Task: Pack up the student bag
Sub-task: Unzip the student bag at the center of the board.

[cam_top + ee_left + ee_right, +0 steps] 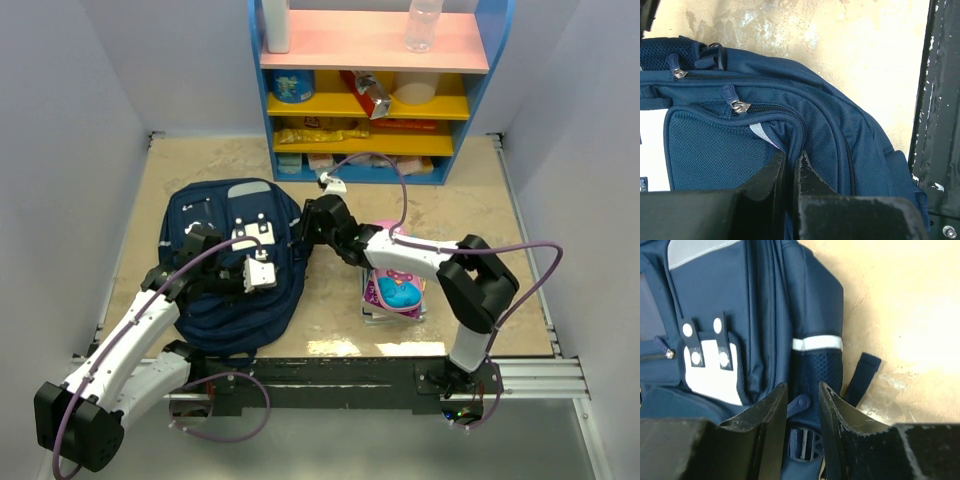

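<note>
Beige, scuffed tabletop (470, 200) between white walls is your workspace. One black mounting rail (330, 370) along its near edge carries both arms.

Just beyond that rail, left of centre, lies the student bag (225, 300), a large navy blue fabric backpack with white print, front face up. Your left gripper (791, 157) rests on it, jaws clenched on the piped edge of the front pocket. Your right gripper (802, 387) is at the bag's right side with its jaws parted. One blue zip tab (799, 404) lies in the gap, and I cannot tell whether a finger touches it.

You look to be at the very start. The two zips in the left wrist view run closed behind their metal zip pulls (740, 106), no compartment gapes, and nothing shows inside. Opening, loading and closing all seem left to do.

Counted:
- One bag.
- Two pulls under the left wrist, and one tab between the right jaws.
- Four white snaps (717, 325) on the pale patch.
- One pink soft pencil case (398, 290), right of the bag and apart from it, on a flat stack I cannot count.
- One blue shelf unit (480, 90) farthest off, with three shelves. Its top shelf holds one clear plastic bottle (425, 25) and one white container (278, 25); the lower shelves are too cluttered to count.
</note>
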`<state>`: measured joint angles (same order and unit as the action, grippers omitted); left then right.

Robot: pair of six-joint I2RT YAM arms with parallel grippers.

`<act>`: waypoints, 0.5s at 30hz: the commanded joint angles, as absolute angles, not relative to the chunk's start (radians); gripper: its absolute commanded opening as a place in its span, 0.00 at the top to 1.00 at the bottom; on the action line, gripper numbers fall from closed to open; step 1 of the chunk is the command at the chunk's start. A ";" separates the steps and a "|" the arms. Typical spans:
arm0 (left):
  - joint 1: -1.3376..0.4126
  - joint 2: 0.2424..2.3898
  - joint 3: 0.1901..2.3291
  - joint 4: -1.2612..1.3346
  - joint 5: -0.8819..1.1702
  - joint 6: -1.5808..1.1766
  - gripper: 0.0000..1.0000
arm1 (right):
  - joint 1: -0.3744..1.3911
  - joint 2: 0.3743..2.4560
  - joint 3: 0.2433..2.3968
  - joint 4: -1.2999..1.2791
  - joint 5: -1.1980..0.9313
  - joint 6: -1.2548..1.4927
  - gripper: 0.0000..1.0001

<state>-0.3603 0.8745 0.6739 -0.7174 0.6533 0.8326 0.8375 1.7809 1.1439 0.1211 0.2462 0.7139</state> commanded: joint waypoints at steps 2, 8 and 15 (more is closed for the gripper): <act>-0.359 0.850 0.680 -0.693 0.684 0.839 1.00 | 0.833 1.821 1.242 0.097 0.238 0.719 0.63; -0.359 0.850 0.678 -0.695 0.684 0.842 1.00 | 0.831 1.833 1.288 -0.024 0.129 0.847 0.56; -0.359 0.845 0.675 -0.692 0.684 0.844 1.00 | 0.825 1.809 1.327 -0.161 0.109 0.878 0.50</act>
<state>-0.3603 0.8715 0.6724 -0.7193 0.6533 0.8337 0.8307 1.8450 1.2747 -0.0780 0.1116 0.8547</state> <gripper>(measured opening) 0.077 0.485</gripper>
